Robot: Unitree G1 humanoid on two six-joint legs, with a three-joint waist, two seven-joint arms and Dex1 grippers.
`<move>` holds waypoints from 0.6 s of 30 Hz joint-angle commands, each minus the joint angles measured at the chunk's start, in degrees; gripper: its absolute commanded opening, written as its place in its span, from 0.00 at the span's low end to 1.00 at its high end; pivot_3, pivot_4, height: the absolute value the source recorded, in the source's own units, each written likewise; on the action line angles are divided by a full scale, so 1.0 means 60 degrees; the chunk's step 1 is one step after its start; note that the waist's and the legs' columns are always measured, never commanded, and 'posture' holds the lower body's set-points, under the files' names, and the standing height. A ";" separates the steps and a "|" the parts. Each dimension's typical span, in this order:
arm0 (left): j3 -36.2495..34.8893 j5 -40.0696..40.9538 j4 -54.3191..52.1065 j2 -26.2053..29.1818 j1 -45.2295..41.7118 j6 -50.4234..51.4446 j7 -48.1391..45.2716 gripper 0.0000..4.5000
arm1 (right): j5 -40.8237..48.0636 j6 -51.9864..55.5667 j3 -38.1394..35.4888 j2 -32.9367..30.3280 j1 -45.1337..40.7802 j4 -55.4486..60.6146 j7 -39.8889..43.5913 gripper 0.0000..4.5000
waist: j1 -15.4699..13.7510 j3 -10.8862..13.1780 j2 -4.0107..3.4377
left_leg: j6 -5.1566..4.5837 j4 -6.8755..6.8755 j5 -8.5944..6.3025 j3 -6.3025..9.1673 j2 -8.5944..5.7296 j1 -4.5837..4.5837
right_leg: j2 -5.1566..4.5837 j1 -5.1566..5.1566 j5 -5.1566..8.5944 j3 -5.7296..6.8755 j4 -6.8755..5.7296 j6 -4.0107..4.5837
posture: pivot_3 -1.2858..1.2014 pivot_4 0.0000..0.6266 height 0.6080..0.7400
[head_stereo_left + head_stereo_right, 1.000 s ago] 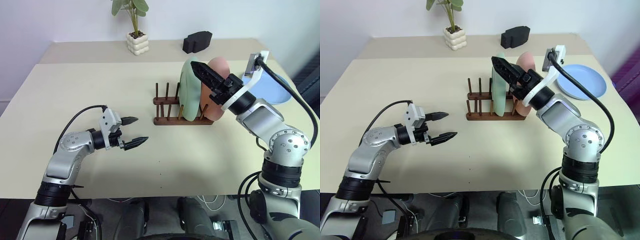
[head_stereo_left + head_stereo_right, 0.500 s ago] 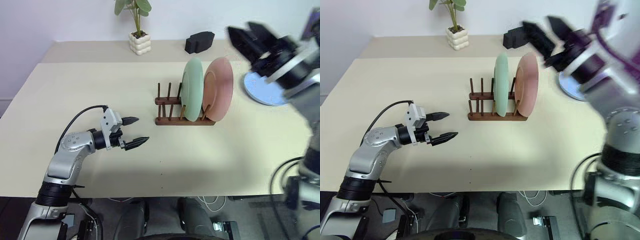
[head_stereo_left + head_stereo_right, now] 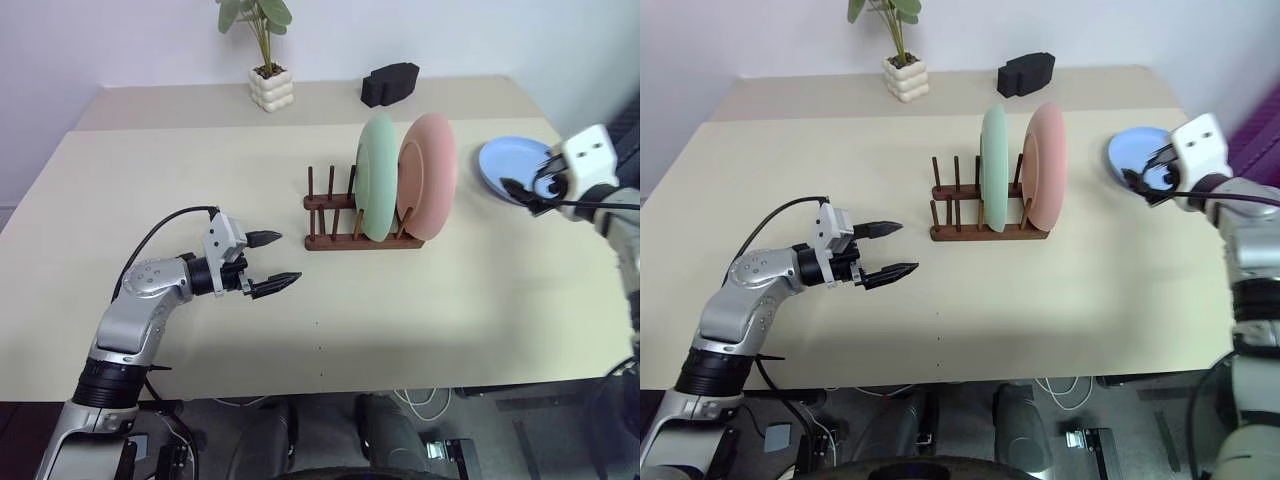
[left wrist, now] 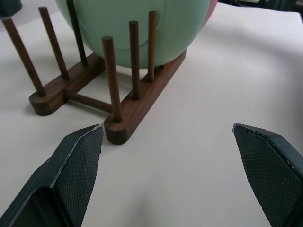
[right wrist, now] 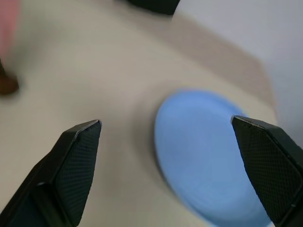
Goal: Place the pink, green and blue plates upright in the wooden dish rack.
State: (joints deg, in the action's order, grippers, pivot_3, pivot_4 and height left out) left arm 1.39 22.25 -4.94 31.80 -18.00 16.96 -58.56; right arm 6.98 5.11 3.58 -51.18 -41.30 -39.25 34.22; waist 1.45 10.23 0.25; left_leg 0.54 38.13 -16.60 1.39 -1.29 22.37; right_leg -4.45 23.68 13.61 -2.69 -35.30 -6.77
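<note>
The wooden dish rack (image 3: pixel 335 240) stands mid-table with the green plate (image 3: pixel 377 178) and the pink plate (image 3: pixel 430 172) upright in its right-hand slots; its left pegs are bare. To the right of the rack, the blue plate (image 3: pixel 500 165) lies flat on the table. My right gripper (image 3: pixel 525 185) hovers open at the blue plate's near right side, and the plate (image 5: pixel 208 156) shows ahead of its spread fingers in the right wrist view. Left of the rack, my left gripper (image 3: pixel 285 258) stands open and empty, pointing at the rack's (image 4: pixel 142 104) left end.
A potted plant (image 3: pixel 270 80) in a white pot and a black blocky object (image 3: pixel 390 83) sit at the back of the table. The blue plate lies close to the table's right edge. A black cable runs along my left arm.
My right gripper has swung away from the racked plates to the right and down, rolling over, and now hovers by the blue plate. The left arm has not moved.
</note>
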 commanded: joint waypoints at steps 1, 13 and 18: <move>-0.0095 0.0135 -0.0172 0.0010 -0.0121 -0.0105 -0.0027 1.00 | -0.1515 -0.1446 0.0606 0.0296 -0.1099 -0.2209 -0.0547 0.99 | -0.0010 0.0001 0.0001 | 0.0001 -0.0001 0.0001 0.0002 0.0001 0.0003 | -0.0001 0.0002 0.0000 0.0001 0.0003 0.0000 | 0.52 0.24 1.00; -0.0302 0.0251 -0.0645 0.0176 0.0283 0.0035 0.0149 1.00 | -0.3070 -0.1755 0.0810 0.0924 -0.2507 -0.5815 -0.2064 0.79 | -0.0041 0.0003 0.0000 | 0.0005 -0.0015 0.0002 0.0010 -0.0009 0.0012 | -0.0015 0.0006 -0.0001 0.0005 0.0016 -0.0002 | 0.52 0.24 1.00; -0.0283 0.0418 -0.0797 0.0241 0.0322 0.0105 0.0106 1.00 | -0.3183 -0.1841 0.0702 0.0953 -0.2460 -0.5914 -0.2218 0.26 | -0.0028 0.0003 -0.0001 | 0.0014 -0.0014 0.0007 0.0013 -0.0011 0.0004 | -0.0013 0.0002 -0.0001 0.0005 0.0003 -0.0001 | 0.52 0.24 1.00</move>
State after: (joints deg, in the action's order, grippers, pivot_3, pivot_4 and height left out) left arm 0.93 23.48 -7.48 32.59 -16.19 17.51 -57.59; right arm -11.91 -5.42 8.89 -45.24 -54.78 -74.93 21.64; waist 1.29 10.24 0.25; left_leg 0.62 38.05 -16.55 1.47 -1.36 22.39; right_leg -4.52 23.68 13.60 -2.65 -35.28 -6.77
